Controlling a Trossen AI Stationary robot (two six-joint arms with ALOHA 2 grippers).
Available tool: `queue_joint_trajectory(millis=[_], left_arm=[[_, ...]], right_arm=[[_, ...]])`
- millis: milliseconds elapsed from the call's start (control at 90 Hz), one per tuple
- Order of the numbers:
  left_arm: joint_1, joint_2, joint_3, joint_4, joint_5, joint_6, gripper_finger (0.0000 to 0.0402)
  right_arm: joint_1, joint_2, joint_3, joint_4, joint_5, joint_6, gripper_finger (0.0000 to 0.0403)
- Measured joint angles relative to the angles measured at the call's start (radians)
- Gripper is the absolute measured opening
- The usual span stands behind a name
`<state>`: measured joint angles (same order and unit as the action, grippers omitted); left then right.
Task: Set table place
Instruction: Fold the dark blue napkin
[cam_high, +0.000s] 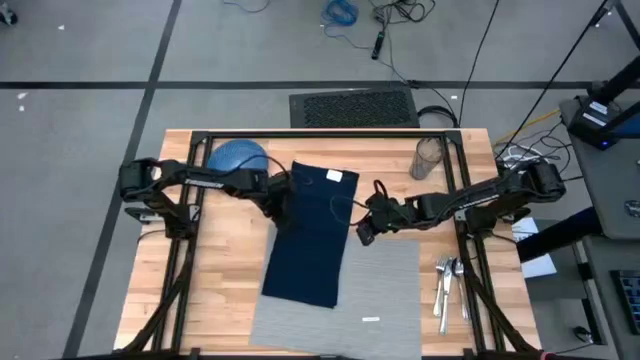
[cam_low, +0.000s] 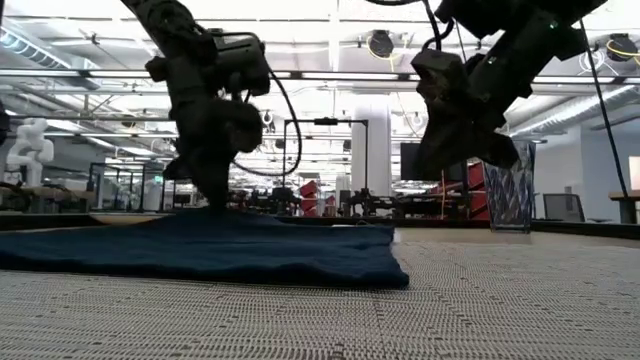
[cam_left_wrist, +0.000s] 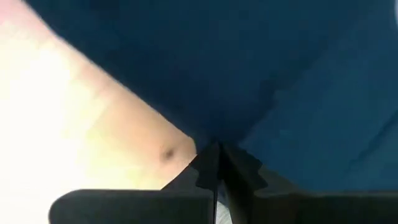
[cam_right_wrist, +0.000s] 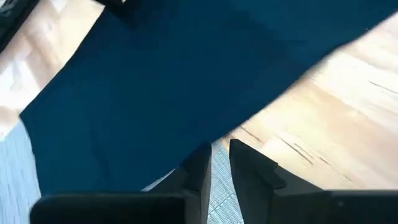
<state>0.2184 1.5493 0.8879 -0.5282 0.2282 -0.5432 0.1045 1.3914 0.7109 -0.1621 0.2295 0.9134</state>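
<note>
A dark navy napkin (cam_high: 310, 235) lies lengthwise down the table's middle, its near end on the light-grey placemat (cam_high: 385, 300) and its far end on the bare wood. My left gripper (cam_high: 284, 212) is down at the napkin's left long edge, shut on it. My right gripper (cam_high: 362, 234) hangs above the napkin's right edge. In the low view it (cam_low: 450, 160) is well clear of the cloth, and its fingers (cam_right_wrist: 239, 163) stand a narrow gap apart with nothing between them. A blue dish (cam_high: 240, 157) sits at the far left. My left gripper pinches the napkin's left long edge (cam_left_wrist: 217, 127) between its two shut fingers, in the far half of the cloth. The fingers come from above, pointing down (cam_low: 215, 200). The napkin lies flat on the table and placemat, only slightly raised at the fingers; one layer or several, I cannot tell.
A clear glass (cam_high: 428, 158) stands at the far right. Cutlery (cam_high: 447, 285) lies on the wood to the right of the placemat. Black frame rails (cam_high: 330, 137) run along the table's far edge and down both sides. Bare wood (cam_high: 215, 270) shows at the near left.
</note>
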Motion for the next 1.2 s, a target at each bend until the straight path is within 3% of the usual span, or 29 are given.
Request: queue_joint_trajectory(millis=[267,500,711,1033,1200], left_arm=[[0.016,-0.049,0.032,-0.001,-0.004,0.006,0.0000],[0.017,-0.048,0.032,-0.002,0.035,0.005,0.0000],[0.018,-0.093,0.044,0.034,0.072,0.001,0.0000],[0.049,-0.144,0.052,-0.122,-0.010,0.056,0.0000],[0.051,-0.144,0.052,-0.137,-0.046,0.060,0.0000]], right_arm=[[0.002,0.000,0.000,0.029,-0.001,-0.026,0.0045],[0.009,0.000,0.000,0.109,-0.054,-0.192,0.0045],[0.010,-0.001,0.001,0.138,-0.075,-0.230,0.0045],[0.041,0.000,0.000,0.135,-0.094,-0.389,0.0045],[0.056,0.000,0.000,0.137,-0.101,-0.362,0.0045]])
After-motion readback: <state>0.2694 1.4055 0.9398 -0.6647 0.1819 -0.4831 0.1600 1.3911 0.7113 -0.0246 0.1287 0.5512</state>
